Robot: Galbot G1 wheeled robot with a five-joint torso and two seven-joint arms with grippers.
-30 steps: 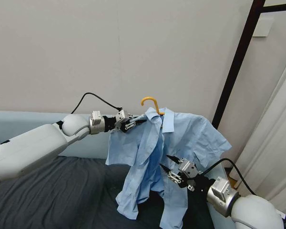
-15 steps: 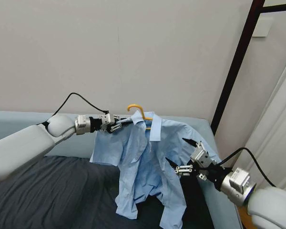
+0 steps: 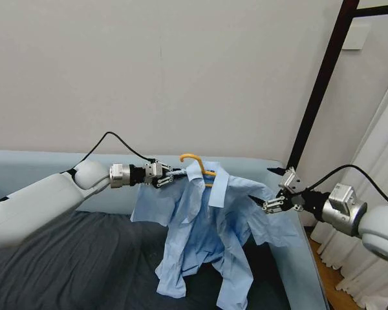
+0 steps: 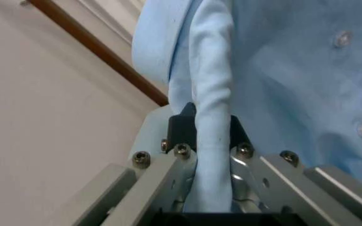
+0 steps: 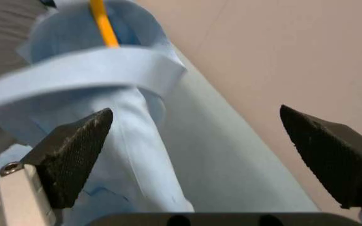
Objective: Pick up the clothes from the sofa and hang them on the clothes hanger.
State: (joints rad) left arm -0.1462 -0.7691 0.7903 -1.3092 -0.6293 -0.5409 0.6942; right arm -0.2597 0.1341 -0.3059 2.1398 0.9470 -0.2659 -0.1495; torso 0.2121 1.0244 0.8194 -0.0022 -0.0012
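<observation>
**Status: shirt on hanger, held above the sofa by the left gripper**

1. Left arm. The left arm is reaching in from the robot's left, across the sofa (image 3: 26,161). The left gripper (image 3: 166,175) is holding at the shoulder of the light blue shirt (image 3: 207,226), just beside the collar. In the left wrist view, the left gripper (image 4: 211,129) is pinching a rolled fold of the shirt (image 4: 294,84) fabric, and its fingers (image 4: 179,126) are closing tightly on both sides of that fold.

2. Task item. The shirt is hanging on a yellow hanger (image 3: 193,157), whose hook is rising above the collar. The shirt body is draping downward, and its lower hem is resting on the dark cover (image 3: 64,265) lying over the sofa seat.

3. Right arm. The right arm is entering from the robot's right. The right gripper (image 3: 276,188) is hovering at the shirt's other shoulder. In the right wrist view, the right gripper (image 5: 200,155) is showing its fingers (image 5: 74,150) spread wide, with nothing clamped between them. The shirt (image 5: 137,136) and hanger (image 5: 102,23) are lying ahead of it, near one fingertip. Contact with the fabric cannot be confirmed.

4. Surroundings. A black pole (image 3: 318,87) is standing behind the right gripper, against the wall (image 3: 149,64).
</observation>
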